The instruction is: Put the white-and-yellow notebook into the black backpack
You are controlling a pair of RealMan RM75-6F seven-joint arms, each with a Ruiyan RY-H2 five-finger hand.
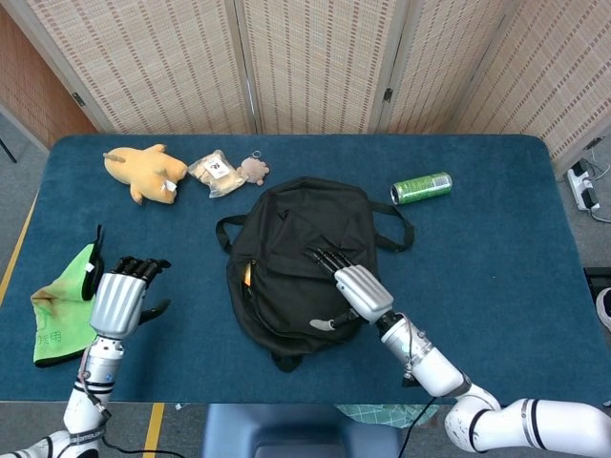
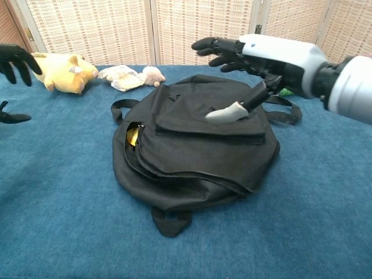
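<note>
Black backpack [image 1: 301, 258] lies flat mid-table, flap down. White-and-yellow notebook [image 2: 133, 135] inside it; you see only yellow sliver at left side opening. Your right hand [image 1: 350, 284] hovers over bag, fingers spread, holding nothing, seemingly not touching, though hard to judge. Your left hand [image 1: 122, 296] well off to left near green cloth [image 1: 67, 307], fingers apart, empty. Green can [image 1: 421, 187] beyond bag.

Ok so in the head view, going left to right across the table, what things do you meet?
Green cloth → left hand → yellow plush toy → snack packet → small plush keychain → black backpack → right hand → green can.
</note>
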